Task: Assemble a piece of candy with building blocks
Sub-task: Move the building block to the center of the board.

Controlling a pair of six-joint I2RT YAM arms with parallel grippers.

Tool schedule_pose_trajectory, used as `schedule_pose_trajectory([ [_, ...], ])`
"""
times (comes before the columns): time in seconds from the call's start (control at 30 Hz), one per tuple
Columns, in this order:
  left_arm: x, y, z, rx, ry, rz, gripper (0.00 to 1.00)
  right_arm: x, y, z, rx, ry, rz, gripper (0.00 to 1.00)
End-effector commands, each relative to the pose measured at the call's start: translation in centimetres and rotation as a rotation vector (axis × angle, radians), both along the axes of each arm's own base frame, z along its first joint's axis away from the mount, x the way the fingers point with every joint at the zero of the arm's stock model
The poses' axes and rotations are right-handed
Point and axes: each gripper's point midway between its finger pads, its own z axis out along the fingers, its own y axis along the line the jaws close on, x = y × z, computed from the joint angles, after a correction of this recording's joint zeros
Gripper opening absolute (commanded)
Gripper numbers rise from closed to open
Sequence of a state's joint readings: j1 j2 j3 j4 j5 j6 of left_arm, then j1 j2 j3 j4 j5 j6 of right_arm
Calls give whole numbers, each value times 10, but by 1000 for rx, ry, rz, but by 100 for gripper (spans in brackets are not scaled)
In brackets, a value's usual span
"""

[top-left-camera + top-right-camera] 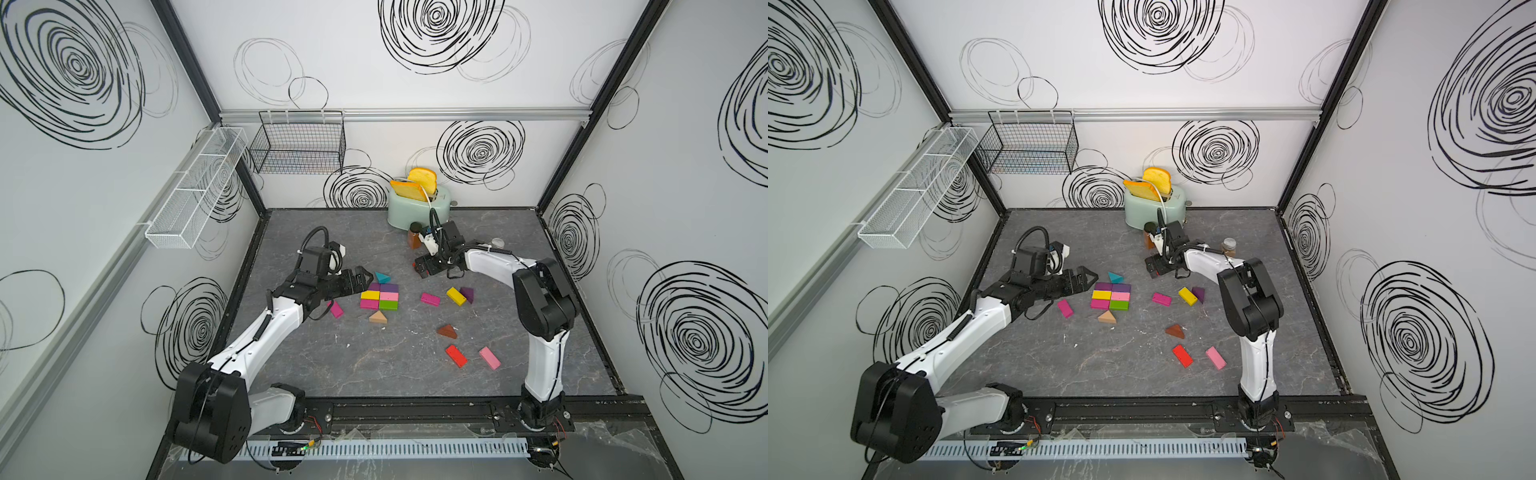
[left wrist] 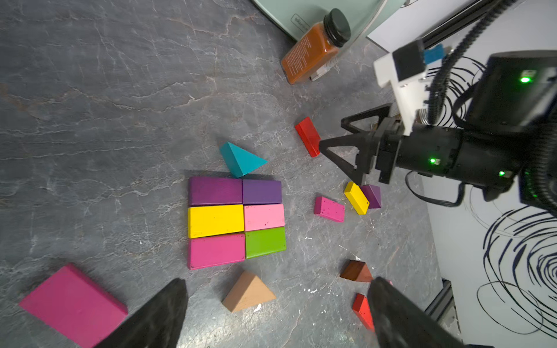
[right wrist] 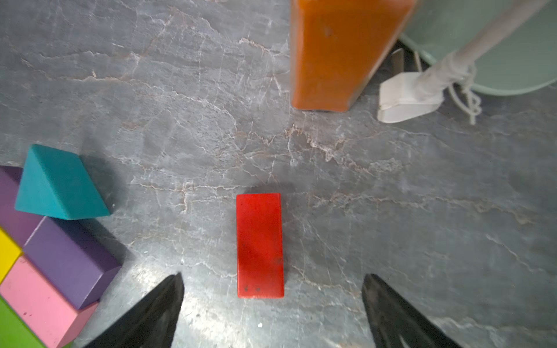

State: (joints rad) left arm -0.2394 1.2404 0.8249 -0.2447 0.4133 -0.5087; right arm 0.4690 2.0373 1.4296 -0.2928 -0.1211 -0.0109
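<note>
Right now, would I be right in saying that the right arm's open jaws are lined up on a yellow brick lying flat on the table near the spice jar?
Not quite: the brick is red, not yellow. The right wrist view shows the right jaws open and lined up on a red brick lying flat on the table near the spice jar.

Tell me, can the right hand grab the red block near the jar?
Probably yes: the right hand is open, the red block lies flat just ahead, nothing between them.
</note>
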Motion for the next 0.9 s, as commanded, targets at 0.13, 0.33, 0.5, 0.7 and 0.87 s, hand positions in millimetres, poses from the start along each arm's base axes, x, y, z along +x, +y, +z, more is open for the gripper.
schedule_pose_trajectory([
  [0.13, 6, -10, 4, -64, -51, -27, 98, 2, 11, -24, -47, 53, 64, 81],
  [0.33, 7, -14, -2, -100, -37, -32, 98, 2, 18, -43, -134, 85, 142, 65],
  [0.5, 9, -17, 4, -113, -48, -41, 98, -4, 21, -48, -196, 69, 203, 33],
  [0.7, 5, -17, 6, -136, -52, -47, 98, -17, 16, -46, -293, 71, 282, 23],
  [0.87, 0, -22, 9, -176, -66, -65, 98, -36, -6, -30, -366, 43, 316, 24],
])
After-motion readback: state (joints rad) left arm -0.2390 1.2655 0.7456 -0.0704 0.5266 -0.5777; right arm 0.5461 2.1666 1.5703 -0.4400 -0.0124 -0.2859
